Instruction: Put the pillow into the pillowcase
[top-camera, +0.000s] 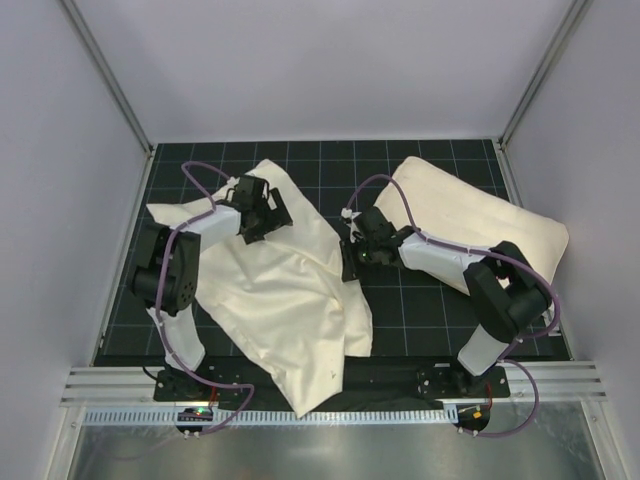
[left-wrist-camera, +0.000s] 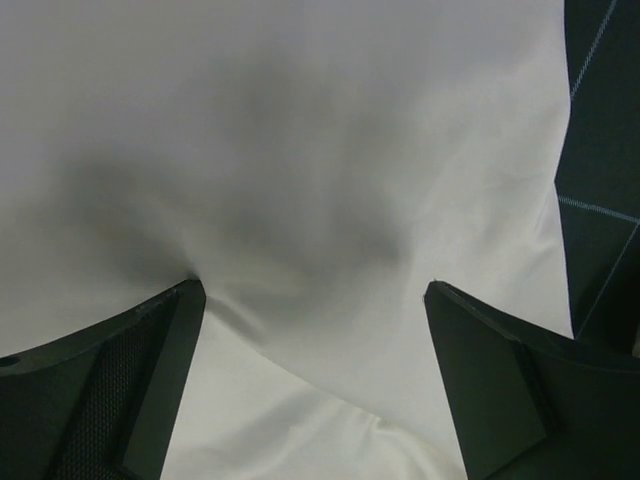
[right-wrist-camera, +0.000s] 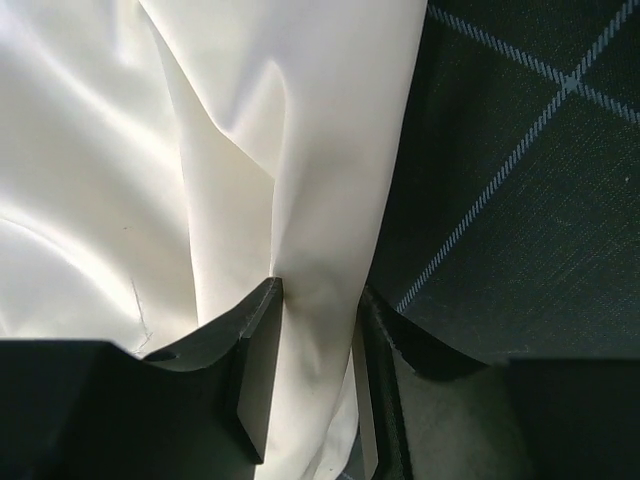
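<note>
The pillowcase (top-camera: 280, 300) lies wrinkled and limp across the left and middle of the mat. The pillow (top-camera: 500, 225) lies at the back right, partly under the right arm; its logo is not visible. My left gripper (top-camera: 262, 215) hangs over the pillowcase's far part, open, with cloth (left-wrist-camera: 300, 150) filling the view between its wide-apart fingers (left-wrist-camera: 315, 290). My right gripper (top-camera: 350, 262) is at the pillowcase's right edge. Its jaws (right-wrist-camera: 320, 295) are close together with a fold of the pillowcase (right-wrist-camera: 100, 150) between them, not yet pinched.
The dark gridded mat (top-camera: 420, 300) covers the table and shows beside the cloth in the right wrist view (right-wrist-camera: 520, 150). White walls enclose three sides. A metal rail (top-camera: 330, 385) runs along the near edge by the arm bases.
</note>
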